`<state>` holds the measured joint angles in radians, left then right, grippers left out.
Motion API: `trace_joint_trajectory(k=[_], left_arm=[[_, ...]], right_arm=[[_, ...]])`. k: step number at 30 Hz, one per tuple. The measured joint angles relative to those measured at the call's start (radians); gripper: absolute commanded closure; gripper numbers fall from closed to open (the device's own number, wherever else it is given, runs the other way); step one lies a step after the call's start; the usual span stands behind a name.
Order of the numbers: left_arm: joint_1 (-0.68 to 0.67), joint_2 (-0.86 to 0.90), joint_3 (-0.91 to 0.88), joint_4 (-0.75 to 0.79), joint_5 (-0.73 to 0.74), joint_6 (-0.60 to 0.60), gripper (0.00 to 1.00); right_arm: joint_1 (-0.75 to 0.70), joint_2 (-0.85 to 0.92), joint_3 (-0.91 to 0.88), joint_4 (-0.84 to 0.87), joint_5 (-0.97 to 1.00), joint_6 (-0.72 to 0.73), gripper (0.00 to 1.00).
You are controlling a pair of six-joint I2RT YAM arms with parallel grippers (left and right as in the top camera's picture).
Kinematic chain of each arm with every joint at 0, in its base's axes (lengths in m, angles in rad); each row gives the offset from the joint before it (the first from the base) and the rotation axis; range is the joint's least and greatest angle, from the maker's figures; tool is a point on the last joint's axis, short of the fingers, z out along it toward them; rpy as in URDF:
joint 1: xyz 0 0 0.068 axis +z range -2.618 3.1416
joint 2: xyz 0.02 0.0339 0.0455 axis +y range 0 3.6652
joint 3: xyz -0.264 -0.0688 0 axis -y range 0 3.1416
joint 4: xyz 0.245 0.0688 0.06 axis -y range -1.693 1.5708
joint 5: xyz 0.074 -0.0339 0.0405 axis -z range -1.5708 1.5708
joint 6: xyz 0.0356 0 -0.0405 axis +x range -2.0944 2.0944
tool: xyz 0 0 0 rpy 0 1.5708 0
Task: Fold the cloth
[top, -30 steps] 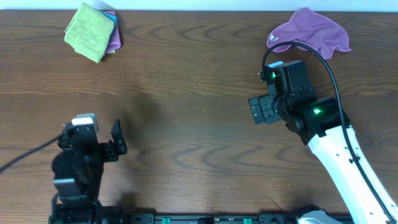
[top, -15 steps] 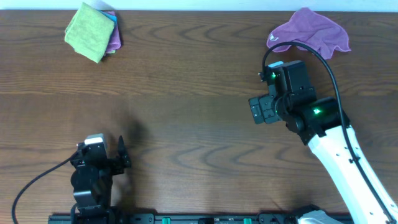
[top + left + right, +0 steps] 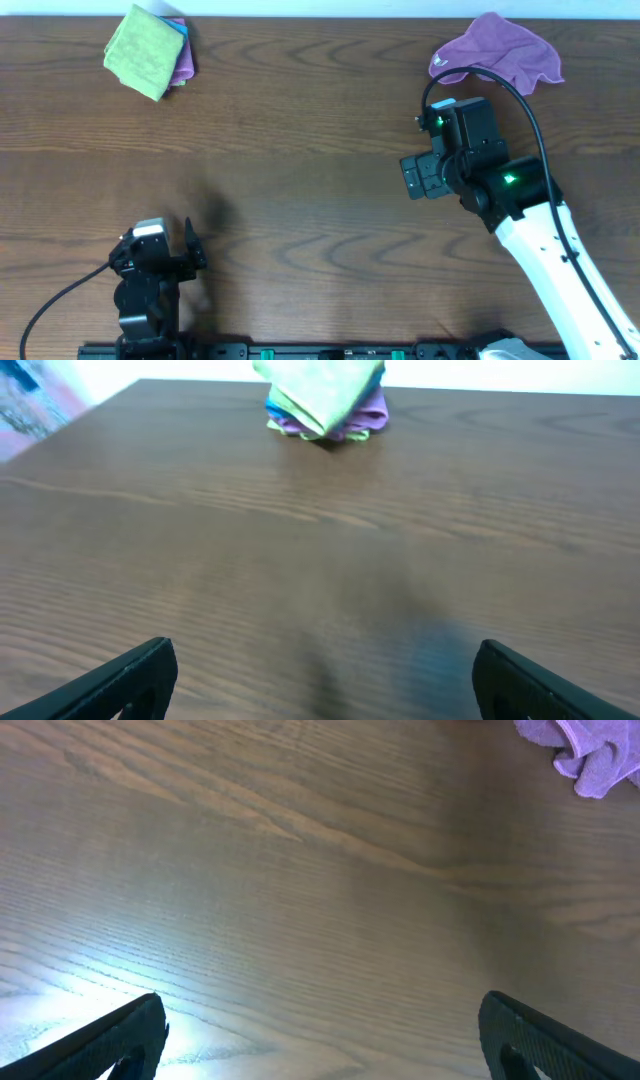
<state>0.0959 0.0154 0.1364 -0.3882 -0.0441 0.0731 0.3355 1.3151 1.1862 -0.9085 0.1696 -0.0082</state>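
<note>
Looking down from overhead, I saw the green cloth (image 3: 143,52) at the far left corner of the table (image 3: 300,140). It was turned cornerwise on top of a small pile. A folded purple cloth (image 3: 184,64) stuck out from under its right edge, and a sliver of blue cloth (image 3: 181,27) showed just above that. My left pincer (image 3: 190,248) sat near the front edge on the left side, well apart from the pile. My right pincer (image 3: 418,177) hung over bare wood on the right half. A rumpled purple cloth (image 3: 500,52) lay beyond it by the far edge, not touching it.

Through my left wrist camera, the pincer (image 3: 325,680) was spread wide, its dark fingertips (image 3: 140,670) standing at the bottom corners of the view. Only wood grain showed between them. The green cloth (image 3: 325,390) lay far ahead at the table's far edge, resting on the folded purple cloth (image 3: 362,422), and I held none of it.

Through my right wrist camera, that pincer (image 3: 325,1040) was spread just as wide, with fingertips (image 3: 130,1030) at both lower corners and bare tabletop between them. A fold of the rumpled purple cloth (image 3: 585,755) showed in the upper right corner, well clear of my fingers. The green cloth did not appear in this view
</note>
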Motion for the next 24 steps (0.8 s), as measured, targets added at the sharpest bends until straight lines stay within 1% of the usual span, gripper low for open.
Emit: trace_joint_trajectory(k=[24], left_arm=[[0.001,-0.003,0.000,0.000,-0.016,0.007,0.05]], right_arm=[[0.000,0.000,0.000,0.000,0.000,0.000,0.01]])
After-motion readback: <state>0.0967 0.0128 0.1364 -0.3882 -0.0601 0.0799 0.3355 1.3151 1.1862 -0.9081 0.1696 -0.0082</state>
